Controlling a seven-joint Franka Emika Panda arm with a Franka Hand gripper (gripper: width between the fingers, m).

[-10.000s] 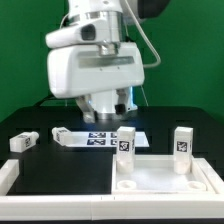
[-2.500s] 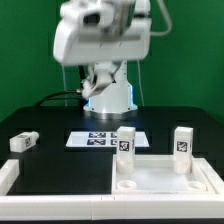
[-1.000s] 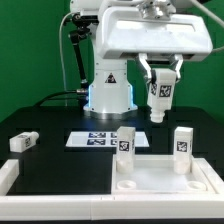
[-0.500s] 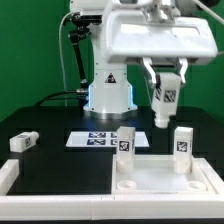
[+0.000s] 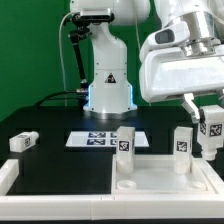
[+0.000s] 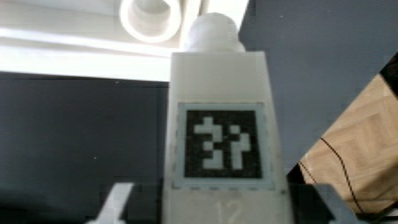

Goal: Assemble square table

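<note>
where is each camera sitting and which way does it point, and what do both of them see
exterior view: off the arm, across the black table from the robot's base and facing it; takes in the square top, two upright legs and the marker board; the arm and gripper show on the exterior view's right.
wrist view: on the wrist, looking along the gripper at the held leg; only the fingers show.
shared: the gripper shut on the tagged held leg.
</note>
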